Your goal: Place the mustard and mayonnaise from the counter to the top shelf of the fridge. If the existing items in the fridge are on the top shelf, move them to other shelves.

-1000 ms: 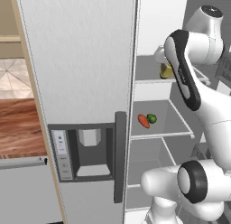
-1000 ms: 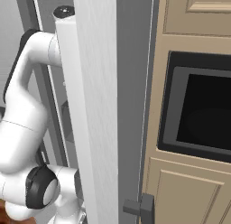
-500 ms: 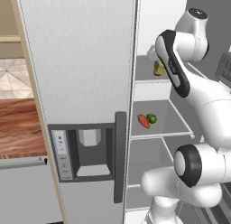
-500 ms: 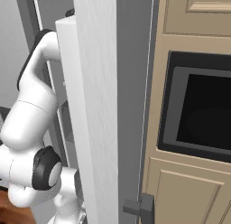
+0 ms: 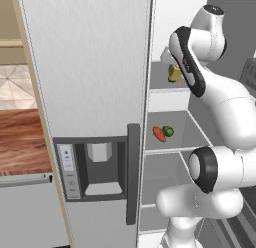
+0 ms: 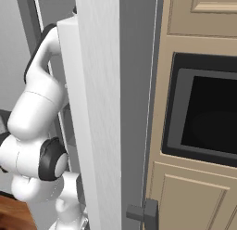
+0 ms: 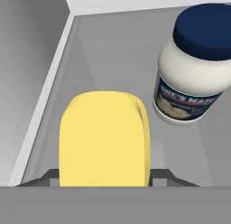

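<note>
Closest to you in the hand view is the mustard [image 7: 104, 139], a yellow block between the tool [image 7: 104, 175]'s fingers, whose tips only peek out as grey slivers on either side of it. Judging by that, the tool is clamped on the mustard, though you can't see the contact itself. It hangs over the grey floor of the top shelf [image 7: 108, 51], and you can't tell whether it already touches it.

Just beyond, to the right in that view, the mayonnaise [image 7: 195, 65] jar with its dark blue lid stands on the same shelf, apart from the mustard. Keeping that gap makes sense: you want room to spread the fingers without nudging the jar.

In the left base view, the arm reaches up through the open fridge door [image 5: 87, 107] and bends into the top shelf, where the mustard [image 5: 173, 73] shows as a yellow patch beside the forearm. One shelf lower, a carrot [image 5: 158, 134] and a small green vegetable [image 5: 168, 131] lie side by side, touching or nearly so, so the top shelf is free for the condiments.

By my reading, you're setting down the last item.
</note>
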Robot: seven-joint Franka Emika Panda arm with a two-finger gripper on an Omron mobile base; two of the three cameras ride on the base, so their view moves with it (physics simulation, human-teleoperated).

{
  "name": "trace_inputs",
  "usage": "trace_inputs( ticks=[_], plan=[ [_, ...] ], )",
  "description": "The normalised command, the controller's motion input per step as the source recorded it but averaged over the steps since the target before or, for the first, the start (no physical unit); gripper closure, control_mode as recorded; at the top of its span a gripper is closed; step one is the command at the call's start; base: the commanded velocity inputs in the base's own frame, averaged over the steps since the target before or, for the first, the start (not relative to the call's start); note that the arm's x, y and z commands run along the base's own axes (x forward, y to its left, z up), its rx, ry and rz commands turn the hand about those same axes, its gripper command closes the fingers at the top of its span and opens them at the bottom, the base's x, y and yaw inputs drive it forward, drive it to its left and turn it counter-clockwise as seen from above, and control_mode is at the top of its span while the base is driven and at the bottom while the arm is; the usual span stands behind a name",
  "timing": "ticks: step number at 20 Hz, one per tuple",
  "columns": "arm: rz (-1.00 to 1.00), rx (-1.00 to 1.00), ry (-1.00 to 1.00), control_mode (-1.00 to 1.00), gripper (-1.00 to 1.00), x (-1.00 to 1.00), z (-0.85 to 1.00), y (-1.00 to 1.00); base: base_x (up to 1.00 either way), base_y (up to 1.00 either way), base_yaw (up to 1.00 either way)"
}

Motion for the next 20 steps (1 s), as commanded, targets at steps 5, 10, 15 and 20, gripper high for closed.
trace_inputs(
  ticks=[5,10,15,20],
  plan=[
    [0.02,-0.01,0.05,-1.00,1.00,0.22,-0.35,0.00,0.00,0.00,0.00],
    [0.02,-0.01,0.00,-1.00,-1.00,0.23,-0.23,0.00,0.00,0.00,0.00],
    [0.01,0.00,-0.01,-1.00,-1.00,0.21,-0.04,0.00,0.00,0.00,0.00],
    [0.00,0.00,-0.01,-1.00,-1.00,0.11,0.00,0.00,0.00,0.00,0.00]
  ],
)
